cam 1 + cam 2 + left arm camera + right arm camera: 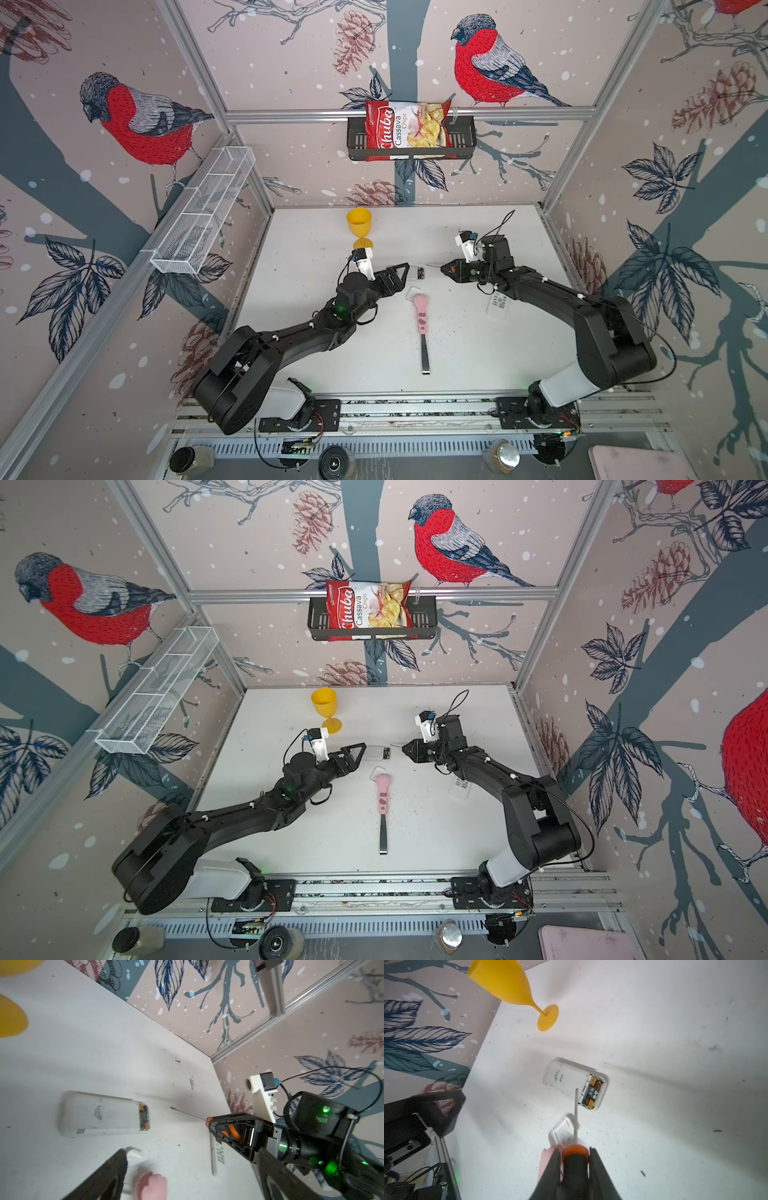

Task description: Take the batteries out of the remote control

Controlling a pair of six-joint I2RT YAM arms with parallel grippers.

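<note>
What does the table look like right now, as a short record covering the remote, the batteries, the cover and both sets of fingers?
remote control: face down on the table, battery bay open
batteries: seated in the bay, none out
cover: off, lying by the pink-handled tool
right fingers: shut on the screwdriver; its tip points at the bay, short of the remote
left fingers: open, holding nothing, beside the remote's other end
</note>
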